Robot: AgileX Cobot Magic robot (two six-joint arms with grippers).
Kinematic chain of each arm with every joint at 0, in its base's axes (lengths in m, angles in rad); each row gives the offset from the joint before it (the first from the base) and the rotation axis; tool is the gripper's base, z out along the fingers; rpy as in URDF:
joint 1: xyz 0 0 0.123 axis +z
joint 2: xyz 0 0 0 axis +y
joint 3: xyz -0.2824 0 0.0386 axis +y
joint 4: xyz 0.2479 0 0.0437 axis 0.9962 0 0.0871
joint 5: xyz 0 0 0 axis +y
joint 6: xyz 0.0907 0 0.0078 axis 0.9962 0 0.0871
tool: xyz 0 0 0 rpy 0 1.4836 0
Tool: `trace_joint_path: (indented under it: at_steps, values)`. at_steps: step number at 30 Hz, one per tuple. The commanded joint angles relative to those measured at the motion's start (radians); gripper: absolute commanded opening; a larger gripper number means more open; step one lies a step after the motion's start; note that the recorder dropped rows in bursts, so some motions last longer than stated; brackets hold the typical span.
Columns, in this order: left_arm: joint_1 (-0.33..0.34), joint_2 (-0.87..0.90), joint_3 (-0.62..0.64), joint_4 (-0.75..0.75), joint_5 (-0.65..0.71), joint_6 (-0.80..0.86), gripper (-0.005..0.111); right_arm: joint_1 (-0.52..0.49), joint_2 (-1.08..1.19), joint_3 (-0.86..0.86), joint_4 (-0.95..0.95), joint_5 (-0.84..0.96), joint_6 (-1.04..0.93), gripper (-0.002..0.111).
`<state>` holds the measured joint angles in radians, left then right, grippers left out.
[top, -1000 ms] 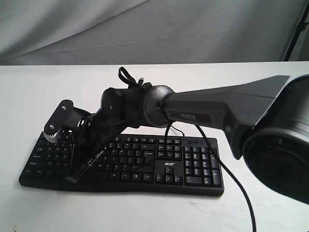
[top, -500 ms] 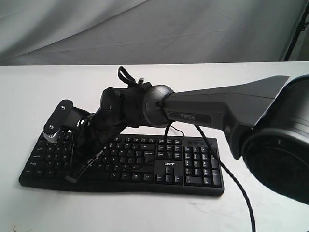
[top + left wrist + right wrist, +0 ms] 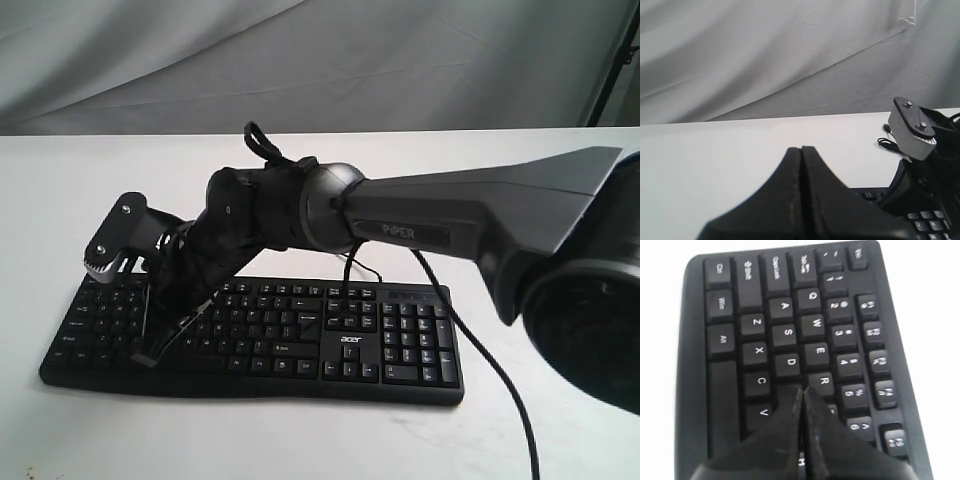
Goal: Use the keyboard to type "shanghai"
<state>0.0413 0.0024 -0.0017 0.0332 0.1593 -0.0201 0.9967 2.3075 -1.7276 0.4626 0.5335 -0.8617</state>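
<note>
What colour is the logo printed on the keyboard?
White, on the black keyboard; the exterior view shows it best.

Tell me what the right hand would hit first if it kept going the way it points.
The keyboard: the shut right hand aims down at it beside D and R, probably onto F. Whether it already touches is unclear.

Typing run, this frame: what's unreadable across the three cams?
Key under the right claw: right wrist view, the shut claw covers the keys beside R and V; contact unclear.
Legends on the wide black plastic keyboard: exterior view, too small; the right arm hides the left-centre rows.
Most of the keyboard: left wrist view, cut by the frame edge, blocked by the shut left claw.
</note>
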Motion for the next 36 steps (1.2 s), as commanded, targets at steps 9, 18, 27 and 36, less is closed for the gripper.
trace_joint_path:
  at_steps: [9,18,27,36]
  values:
    - [-0.006,-0.002,0.002,0.0,-0.006,-0.003,0.0,-0.015,-0.034,0.044,-0.08,0.03,0.085,0.0]
    - [-0.006,-0.002,0.002,0.0,-0.006,-0.003,0.0,-0.02,-0.034,0.051,-0.064,0.018,0.078,0.0]
    - [-0.006,-0.002,0.002,0.0,-0.006,-0.003,0.0,-0.02,-0.021,0.051,-0.058,0.018,0.073,0.0]
    - [-0.006,-0.002,0.002,0.0,-0.006,-0.003,0.0,0.028,0.038,-0.129,-0.061,0.028,0.067,0.0]
